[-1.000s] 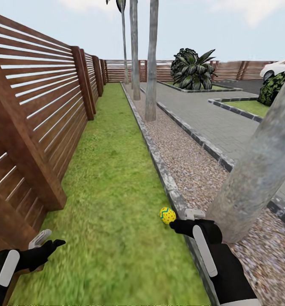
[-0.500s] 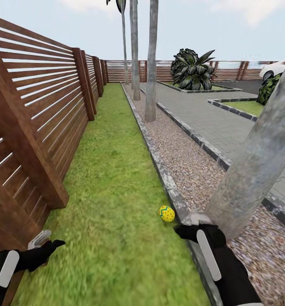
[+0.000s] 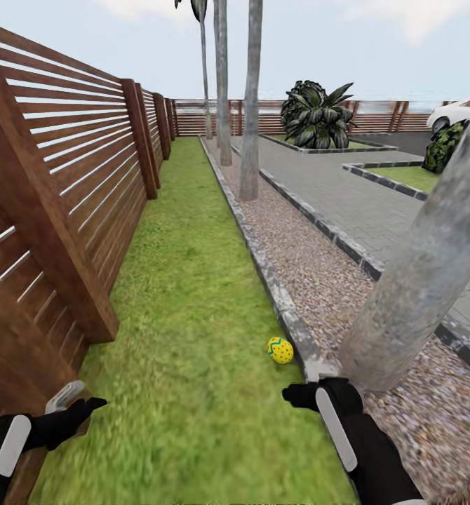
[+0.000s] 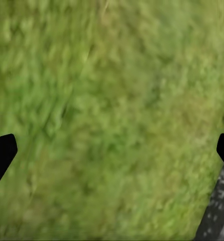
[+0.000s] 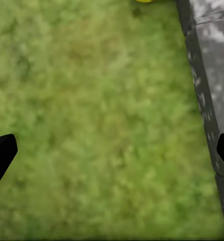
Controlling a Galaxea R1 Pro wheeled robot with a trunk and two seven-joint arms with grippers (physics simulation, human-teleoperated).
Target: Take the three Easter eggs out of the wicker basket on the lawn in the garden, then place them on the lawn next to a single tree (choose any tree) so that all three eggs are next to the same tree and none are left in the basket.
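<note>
Now your right tool (image 3: 299, 393) hangs wide and empty, the egg (image 3: 280, 350) lying free on the lawn (image 3: 186, 301) by the stone kerb (image 3: 280, 305), near the tree (image 3: 417, 280). Your left tool (image 3: 77, 405) gapes wide too.

Egg (image 5: 144, 1) cut by frame edge; tree (image 3: 431, 266) crown cropped.

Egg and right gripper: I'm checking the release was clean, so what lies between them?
Only bare lawn separates the egg from the right gripper, as the head view shows.
</note>
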